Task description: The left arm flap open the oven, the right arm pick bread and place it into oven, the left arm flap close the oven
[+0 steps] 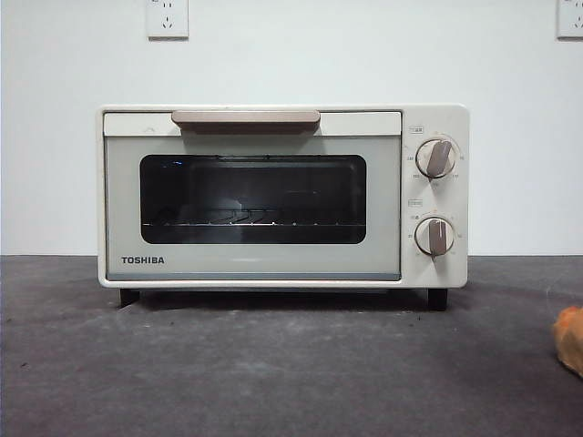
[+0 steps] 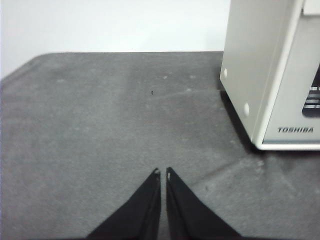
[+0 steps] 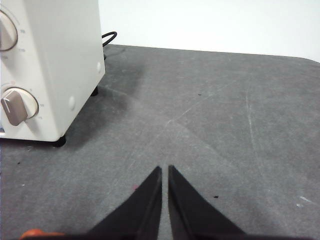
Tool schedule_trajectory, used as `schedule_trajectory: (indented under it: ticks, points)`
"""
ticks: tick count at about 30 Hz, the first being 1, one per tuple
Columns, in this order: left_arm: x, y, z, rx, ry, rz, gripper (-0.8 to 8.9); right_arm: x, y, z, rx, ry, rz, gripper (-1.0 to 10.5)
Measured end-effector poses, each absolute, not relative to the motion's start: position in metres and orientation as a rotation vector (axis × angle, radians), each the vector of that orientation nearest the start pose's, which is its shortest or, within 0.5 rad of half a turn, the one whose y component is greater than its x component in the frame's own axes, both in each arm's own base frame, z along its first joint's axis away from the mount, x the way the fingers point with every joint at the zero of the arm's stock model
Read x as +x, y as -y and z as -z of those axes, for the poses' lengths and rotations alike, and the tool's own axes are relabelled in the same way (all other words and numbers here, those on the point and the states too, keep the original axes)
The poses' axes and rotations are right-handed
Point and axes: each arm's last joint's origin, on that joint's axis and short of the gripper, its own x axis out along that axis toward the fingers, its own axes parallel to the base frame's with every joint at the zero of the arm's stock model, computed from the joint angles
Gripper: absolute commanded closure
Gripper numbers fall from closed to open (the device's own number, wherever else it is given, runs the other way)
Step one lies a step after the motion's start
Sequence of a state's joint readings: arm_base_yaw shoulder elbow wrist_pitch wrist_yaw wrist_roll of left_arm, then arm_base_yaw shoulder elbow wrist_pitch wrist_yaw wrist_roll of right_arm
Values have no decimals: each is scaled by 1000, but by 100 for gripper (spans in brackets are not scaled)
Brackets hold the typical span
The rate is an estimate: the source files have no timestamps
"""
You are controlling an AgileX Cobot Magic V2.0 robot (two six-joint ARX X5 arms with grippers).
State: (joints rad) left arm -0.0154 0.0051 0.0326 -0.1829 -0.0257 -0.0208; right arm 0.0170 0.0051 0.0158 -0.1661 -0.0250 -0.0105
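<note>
The cream-white TOSHIBA oven (image 1: 282, 196) stands in the middle of the table with its door shut, beige bar handle (image 1: 245, 119) at the top and two beige knobs at its right. A wire rack shows behind the dark window. The bread (image 1: 570, 339) is a golden-brown lump cut off by the front view's right edge; an orange sliver of it shows in the right wrist view (image 3: 36, 233). My left gripper (image 2: 162, 173) is shut and empty over the mat beside the oven's left side (image 2: 270, 75). My right gripper (image 3: 164, 169) is shut and empty beside the oven's right side (image 3: 55, 70).
A dark grey mat (image 1: 273, 364) covers the table. A white wall with two sockets (image 1: 168, 18) stands behind. The oven's black cable (image 3: 109, 37) runs out behind its right side.
</note>
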Motion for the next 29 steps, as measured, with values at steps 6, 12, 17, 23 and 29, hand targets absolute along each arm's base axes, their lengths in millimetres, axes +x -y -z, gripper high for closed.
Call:
schedule_trajectory:
  ticks: [6,12,17,23,29]
  points:
    - [95,1,-157,-169,-155,-18,797,96,-4,-153,117,-160,-82,934]
    - [95,3,-160,-257,-189,6,797,95,-5,-157,272,-164,-100,935]
    - [93,3,-193,-348,-143,9,797,87,-5,-191,374,-83,-111,935]
    - [98,5,-244,-394,-147,67,797,72,-5,-238,422,-78,-127,935]
    - [108,10,-302,-380,-190,157,797,64,-8,-282,410,-145,-221,935]
